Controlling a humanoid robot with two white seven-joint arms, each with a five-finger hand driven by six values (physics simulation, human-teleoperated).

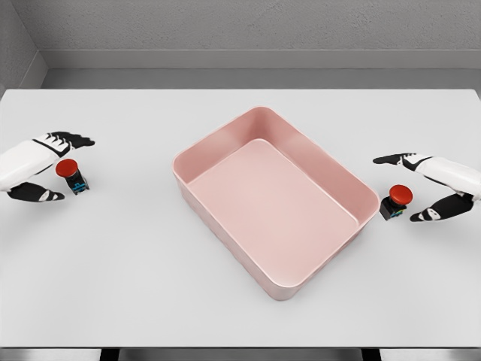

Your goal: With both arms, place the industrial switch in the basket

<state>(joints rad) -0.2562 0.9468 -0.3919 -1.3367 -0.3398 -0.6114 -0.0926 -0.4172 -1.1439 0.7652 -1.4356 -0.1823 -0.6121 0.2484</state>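
Two industrial switches with red mushroom buttons on black bodies stand on the white table. One switch (73, 175) is at the far left, between the spread fingers and thumb of my left hand (58, 167), which does not close on it. The other switch (395, 201) sits just right of the basket, with my right hand (412, 188) open around it, fingers above and thumb below. The pink rectangular basket (207, 143) lies in the middle of the table, turned diagonally, with nothing inside.
The white table (128, 286) stands short of a grey back wall; its front edge runs along the bottom of the view. The basket's raised walls stand between the two hands.
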